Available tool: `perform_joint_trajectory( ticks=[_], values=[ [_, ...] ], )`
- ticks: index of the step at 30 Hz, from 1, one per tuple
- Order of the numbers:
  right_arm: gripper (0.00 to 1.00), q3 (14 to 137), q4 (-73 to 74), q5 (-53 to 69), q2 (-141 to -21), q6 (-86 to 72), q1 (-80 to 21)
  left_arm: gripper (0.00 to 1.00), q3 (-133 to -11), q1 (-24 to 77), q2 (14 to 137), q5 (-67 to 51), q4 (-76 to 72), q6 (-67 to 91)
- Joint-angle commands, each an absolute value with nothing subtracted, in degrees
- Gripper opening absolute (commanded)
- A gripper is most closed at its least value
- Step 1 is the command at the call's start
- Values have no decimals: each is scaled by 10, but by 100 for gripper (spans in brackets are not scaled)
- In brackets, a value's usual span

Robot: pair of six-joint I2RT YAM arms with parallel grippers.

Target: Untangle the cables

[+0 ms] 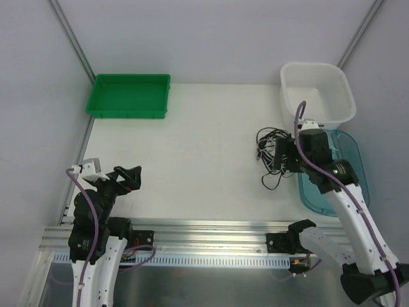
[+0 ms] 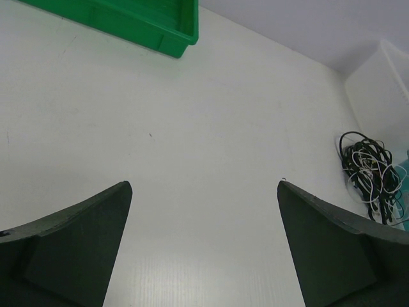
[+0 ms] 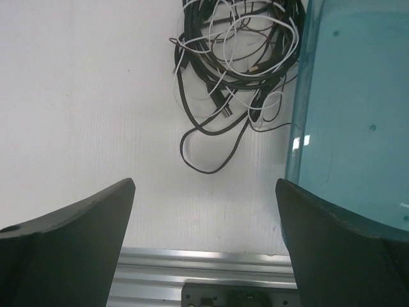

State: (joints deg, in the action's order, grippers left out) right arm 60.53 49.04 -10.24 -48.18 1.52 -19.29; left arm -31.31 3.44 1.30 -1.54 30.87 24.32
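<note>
Finding: the cables point(image 1: 273, 157) lie in one tangled bundle at about 3 o'clock on the table point(image 1: 204, 147). They are mostly black, with a thin white one threaded through. The bundle sits just beside the left edge of the teal tray point(image 1: 353, 160); contact cannot be confirmed. In the right wrist view a loose black loop trails out of the bundle toward 6 o'clock, clear of the knot.

Your right claw point(image 3: 204, 246) is spread wide and holds nothing. It is poised over the near side of the bundle, apparently set up for a first pick, and that free loop looks like the easiest entry.

Your left claw point(image 2: 204, 246) is likewise wide and empty. It is parked at 8 o'clock, well apart from the bundle, probably to leave the right arm room.

The green tray point(image 1: 128, 114) at 11 o'clock and the white tub point(image 1: 345, 96) at 1 o'clock hold nothing visible.

Assessment: untangling has not begun. Risk: lifting one strand may drag the whole bundle along.
</note>
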Motion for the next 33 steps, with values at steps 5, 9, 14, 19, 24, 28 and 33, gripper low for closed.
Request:
perform_joint_trajectory(
  ticks=[5,9,14,19,24,28,33],
  values=[
    [98,639,381,-82,-669,-4,-192,99,-311,39,14,-37,301,249],
    [98,678,331,-79,-783,11,-180,99,-311,39,10,-35,303,247],
    [99,707,284,-75,-895,15,-163,99,-311,39,7,-36,303,245],
    [97,730,267,-65,-1011,19,-159,99,-311,39,6,-35,303,243],
    [87,726,260,-22,-1073,14,-160,99,-311,39,10,-33,303,243],
    [69,713,254,-12,-1080,23,-174,99,-311,38,11,-33,303,243],
    [24,704,260,20,-1073,48,-213,99,-311,37,15,-35,303,243]
  ],
)
